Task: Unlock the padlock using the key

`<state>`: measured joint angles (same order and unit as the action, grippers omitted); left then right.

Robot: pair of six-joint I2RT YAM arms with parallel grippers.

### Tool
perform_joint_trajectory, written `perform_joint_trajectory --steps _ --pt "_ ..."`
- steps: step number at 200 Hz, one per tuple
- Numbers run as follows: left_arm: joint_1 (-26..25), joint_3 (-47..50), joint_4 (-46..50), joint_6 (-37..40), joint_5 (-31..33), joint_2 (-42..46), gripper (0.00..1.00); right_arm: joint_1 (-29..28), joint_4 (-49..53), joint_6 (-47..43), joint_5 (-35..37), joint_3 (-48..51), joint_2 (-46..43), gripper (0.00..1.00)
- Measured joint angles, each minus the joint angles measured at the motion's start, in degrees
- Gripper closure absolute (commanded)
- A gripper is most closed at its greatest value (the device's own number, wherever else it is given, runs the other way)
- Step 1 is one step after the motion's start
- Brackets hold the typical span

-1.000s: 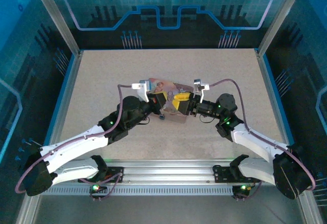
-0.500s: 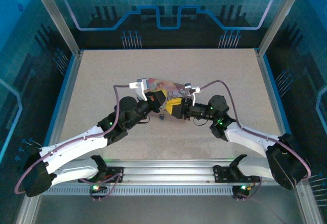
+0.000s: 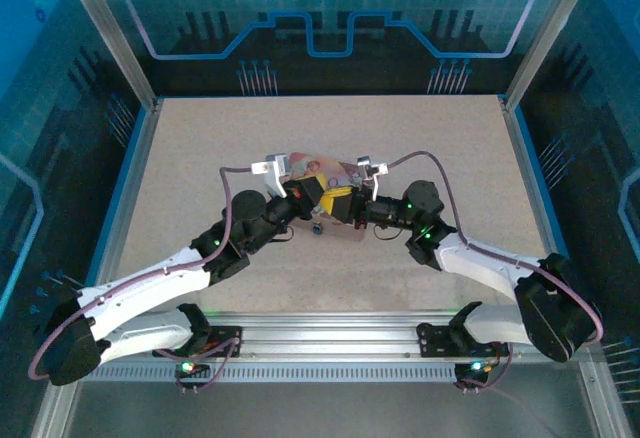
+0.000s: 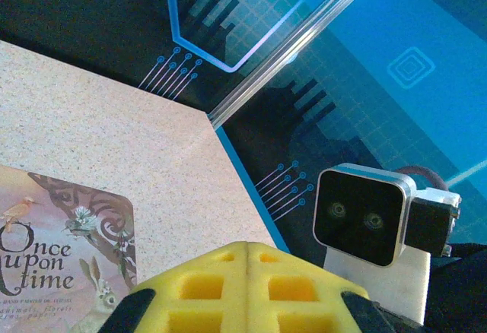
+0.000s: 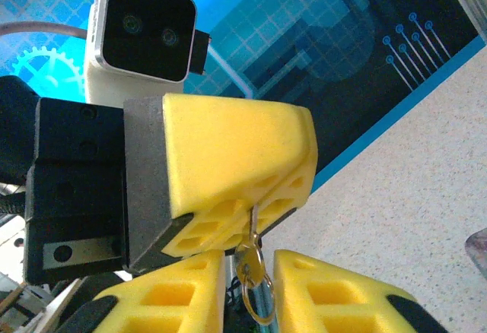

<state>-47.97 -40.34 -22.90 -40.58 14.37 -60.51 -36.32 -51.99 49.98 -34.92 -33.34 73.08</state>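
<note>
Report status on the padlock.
Left pincer shut on thin metal piece, padlock or key unclear. It hangs between right pincer pads; grip unclear. Pink tin below.

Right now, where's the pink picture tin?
Top view: the pink picture tin lies mid-table, partly hidden by the left gripper and right gripper; left wrist view: lower left.

Surveyed whole tabletop [image 3: 200,158] from high behind the arms. Looked out close from each wrist, tilted upward, straight at the opposite wrist camera [image 4: 359,215].
</note>
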Motion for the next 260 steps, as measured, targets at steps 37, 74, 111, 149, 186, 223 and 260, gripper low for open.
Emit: perform_joint_trajectory --steps 37,74,111,149,186,223,260 --pt "0.00 0.44 -0.13 0.00 0.11 0.13 1.00 -0.07 0.04 0.81 0.39 -0.11 0.46 0.88" --pt "-0.11 1.14 -0.35 0.00 0.46 1.03 1.00 -0.07 0.26 1.07 0.61 -0.11 0.46 0.95" --pt "-0.22 1.75 -0.33 0.00 0.92 1.51 1.00 -0.07 1.40 0.74 0.79 -0.11 0.42 1.00" --pt "-0.59 2.60 0.50 0.02 1.05 2.56 0.84 -0.07 7.13 -2.34 1.11 -0.42 -2.21 1.00" --pt "-0.42 3.17 5.55 1.40 2.99 7.19 0.41 0.00 20.13 -10.58 2.64 -2.86 -6.16 1.00" --pt "-0.04 3.28 16.13 2.91 3.96 12.17 0.20 0.81 33.24 -19.21 3.85 -5.40 -6.80 1.00" --pt "0.24 4.87 26.01 4.72 3.80 13.51 0.11 3.74 41.33 -24.13 4.00 -6.95 -3.52 1.00"
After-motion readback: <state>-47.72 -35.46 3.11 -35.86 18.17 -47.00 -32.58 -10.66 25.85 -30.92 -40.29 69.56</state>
